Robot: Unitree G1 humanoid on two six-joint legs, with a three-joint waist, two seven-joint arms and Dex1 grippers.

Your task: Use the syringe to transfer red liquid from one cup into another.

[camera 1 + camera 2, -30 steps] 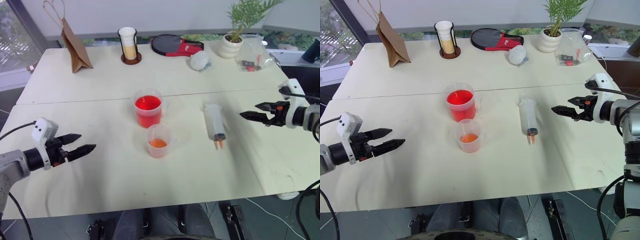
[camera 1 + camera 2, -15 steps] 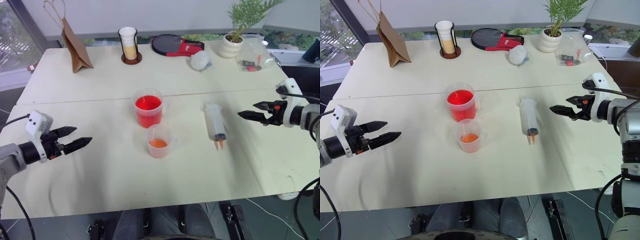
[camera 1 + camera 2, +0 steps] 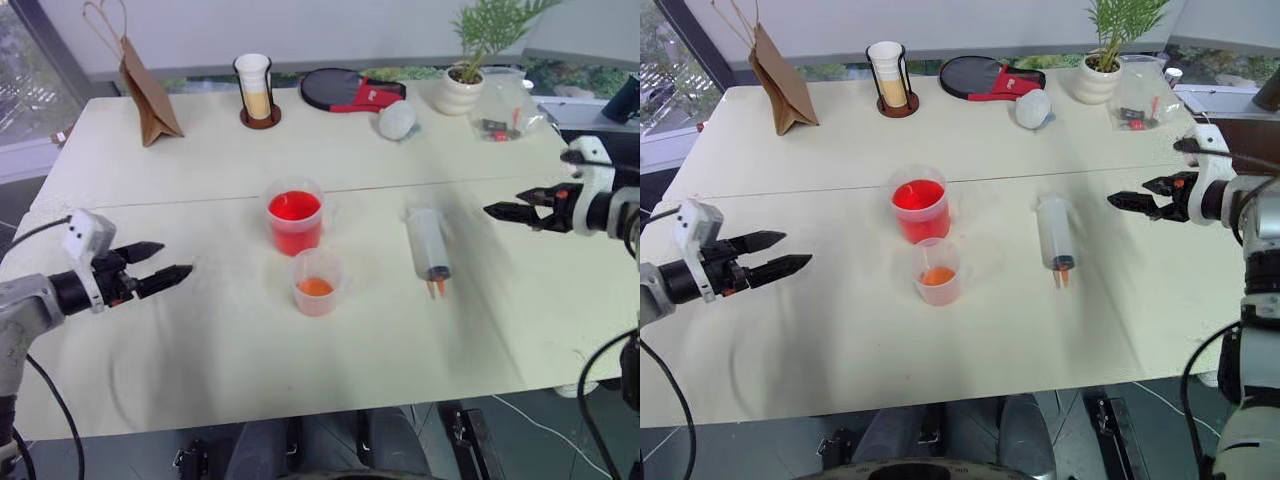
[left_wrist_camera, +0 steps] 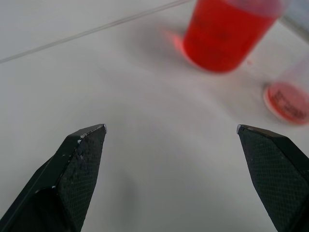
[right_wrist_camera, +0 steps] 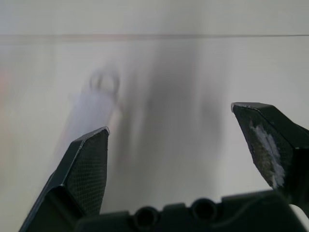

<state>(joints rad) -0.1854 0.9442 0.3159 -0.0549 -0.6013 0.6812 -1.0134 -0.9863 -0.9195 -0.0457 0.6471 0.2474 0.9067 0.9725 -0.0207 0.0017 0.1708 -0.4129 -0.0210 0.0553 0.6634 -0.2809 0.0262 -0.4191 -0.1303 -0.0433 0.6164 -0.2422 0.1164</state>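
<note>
Left gripper (image 3: 172, 276): fingers spread wide, empty, above table (image 3: 200, 360). Right gripper (image 3: 500, 212): fingers parted, empty, near syringe (image 3: 427, 244), not touching.

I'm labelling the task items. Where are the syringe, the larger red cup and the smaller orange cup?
syringe (image 3: 428, 243): left eye view, middle of its clear barrel.
larger red cup (image 3: 295, 224): left eye view, its red-filled wall.
smaller orange cup (image 3: 937, 276): right eye view, its orange liquid.

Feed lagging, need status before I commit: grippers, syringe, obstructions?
Left gripper and right gripper open, empty. Syringe flat on table, untouched. Nothing between it and right gripper.
</note>
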